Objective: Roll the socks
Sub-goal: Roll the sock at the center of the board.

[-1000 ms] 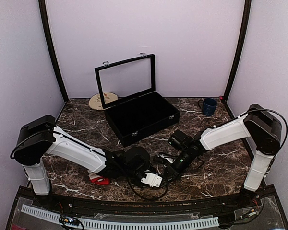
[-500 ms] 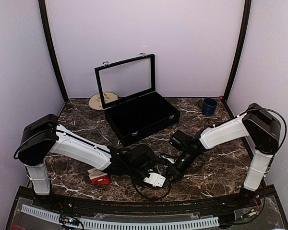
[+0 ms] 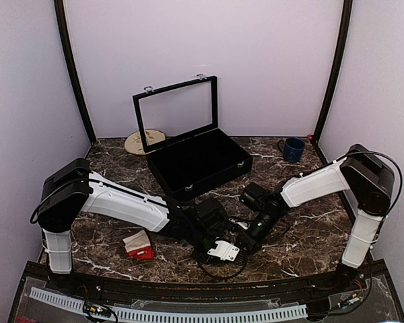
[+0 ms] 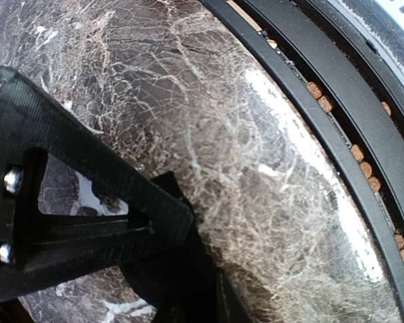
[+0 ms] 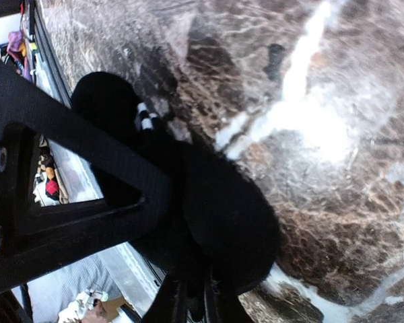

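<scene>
L fingers (image 4: 74,145) & R fingers (image 5: 67,128): can't tell if clenched or released; socks (image 3: 139,245) lie together at the fingers

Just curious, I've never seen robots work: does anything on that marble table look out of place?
The small red packet with a cream top lies alone at the front left; nothing else stands out.

The socks (image 3: 139,245) sat as one small bunched-up lump, black fabric with small white stripes. They lay on the marble table (image 3: 310,235), front-middle, with both grippers at them.
</scene>
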Action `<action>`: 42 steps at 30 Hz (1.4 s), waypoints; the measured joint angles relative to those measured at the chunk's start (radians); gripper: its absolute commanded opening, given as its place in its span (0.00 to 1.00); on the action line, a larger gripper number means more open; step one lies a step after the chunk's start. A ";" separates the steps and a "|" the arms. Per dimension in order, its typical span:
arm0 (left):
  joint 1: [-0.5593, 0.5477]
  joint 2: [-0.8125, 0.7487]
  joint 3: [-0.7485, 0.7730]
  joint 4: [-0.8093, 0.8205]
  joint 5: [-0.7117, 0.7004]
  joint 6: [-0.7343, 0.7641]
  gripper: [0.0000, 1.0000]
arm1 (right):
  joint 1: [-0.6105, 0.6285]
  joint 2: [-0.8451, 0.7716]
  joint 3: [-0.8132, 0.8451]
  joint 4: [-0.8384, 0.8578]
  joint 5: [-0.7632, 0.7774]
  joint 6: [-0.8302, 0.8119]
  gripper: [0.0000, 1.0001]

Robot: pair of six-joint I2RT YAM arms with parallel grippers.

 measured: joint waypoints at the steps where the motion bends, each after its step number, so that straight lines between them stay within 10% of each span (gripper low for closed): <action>1: 0.001 0.005 0.010 -0.013 0.010 -0.004 0.14 | 0.000 0.000 0.002 -0.005 0.001 0.000 0.17; 42: 0.156 0.169 0.241 -0.401 0.443 -0.168 0.10 | -0.101 -0.253 -0.107 -0.035 0.372 0.013 0.36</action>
